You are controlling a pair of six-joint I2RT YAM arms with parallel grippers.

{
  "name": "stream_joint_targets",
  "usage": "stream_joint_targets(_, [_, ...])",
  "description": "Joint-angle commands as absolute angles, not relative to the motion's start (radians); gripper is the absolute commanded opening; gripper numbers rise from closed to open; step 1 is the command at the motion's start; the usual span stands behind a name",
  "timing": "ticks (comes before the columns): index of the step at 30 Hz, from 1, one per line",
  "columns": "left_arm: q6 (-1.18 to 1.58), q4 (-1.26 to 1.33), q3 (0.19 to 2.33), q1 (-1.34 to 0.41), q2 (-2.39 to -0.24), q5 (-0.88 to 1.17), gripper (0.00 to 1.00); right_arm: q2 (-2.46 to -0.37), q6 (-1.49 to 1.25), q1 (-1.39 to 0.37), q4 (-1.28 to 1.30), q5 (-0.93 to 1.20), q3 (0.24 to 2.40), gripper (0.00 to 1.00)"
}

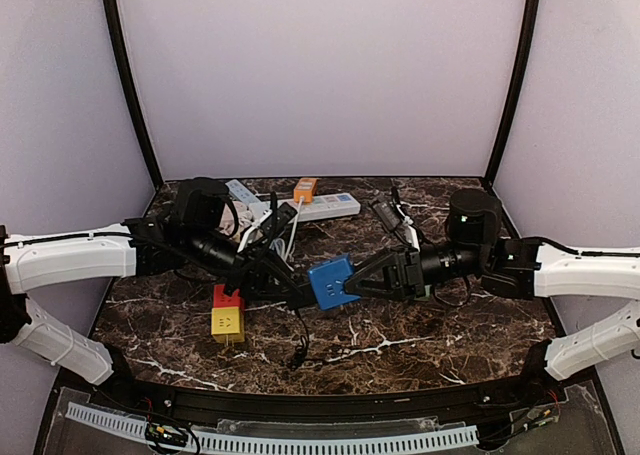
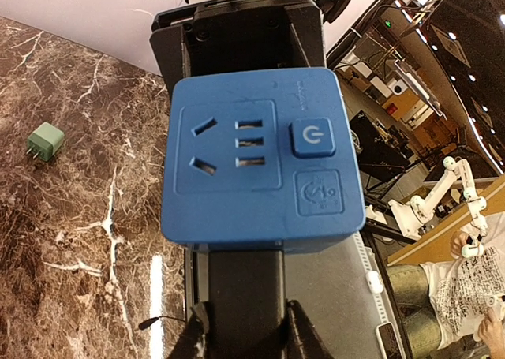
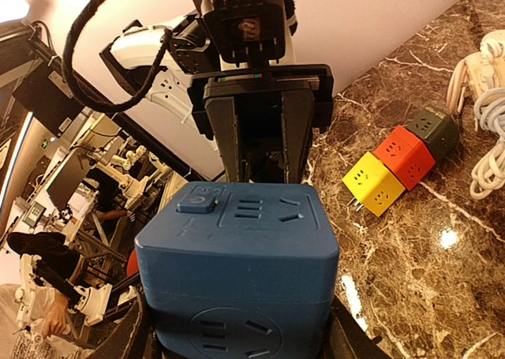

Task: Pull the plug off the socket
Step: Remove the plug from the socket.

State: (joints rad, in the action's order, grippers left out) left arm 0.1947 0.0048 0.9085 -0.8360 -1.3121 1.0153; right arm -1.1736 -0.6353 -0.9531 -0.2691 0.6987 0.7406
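The socket is a blue cube (image 1: 330, 280) held in the air over the middle of the table. My right gripper (image 1: 352, 286) is shut on it from the right, and in the right wrist view the blue cube (image 3: 237, 264) fills the space between its fingers (image 3: 130, 339). A black plug (image 2: 245, 292) sticks out of the cube's (image 2: 260, 162) left side. My left gripper (image 2: 246, 331) is shut on that plug, one finger on each side. From above, the left gripper (image 1: 298, 296) meets the cube's left edge and hides most of the plug.
A stack of yellow, red and dark green cube sockets (image 1: 228, 320) lies left of centre (image 3: 394, 166). A white power strip (image 1: 322, 207) with an orange plug (image 1: 305, 189) and white cables (image 1: 268, 230) sits at the back. A small green adapter (image 2: 45, 142) lies on the marble. A black cable (image 1: 300, 347) trails forward.
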Motion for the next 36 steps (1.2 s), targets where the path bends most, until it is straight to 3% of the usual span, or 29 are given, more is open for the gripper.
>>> stream_joint_targets(1, [0.168, 0.018, 0.904, -0.849, -1.299, 1.055, 0.01, -1.149, -0.640, -0.949, -0.217, 0.512, 0.777, 0.00])
stream_joint_targets(6, [0.146, -0.008, 0.912, -0.850, -1.302, 1.054, 0.01, -1.141, -0.651, -0.943, -0.212, 0.516, 0.758, 0.00])
stream_joint_targets(19, [0.115, -0.047, 0.917, -0.849, -1.302, 1.066, 0.01, -1.162, -0.654, -0.945, -0.357, 0.791, 0.757, 0.00])
stream_joint_targets(36, [0.084, -0.079, 0.925, -0.850, -1.290, 1.019, 0.01, -1.133, -0.627, -0.936, -0.114, 0.459, 0.771, 0.00])
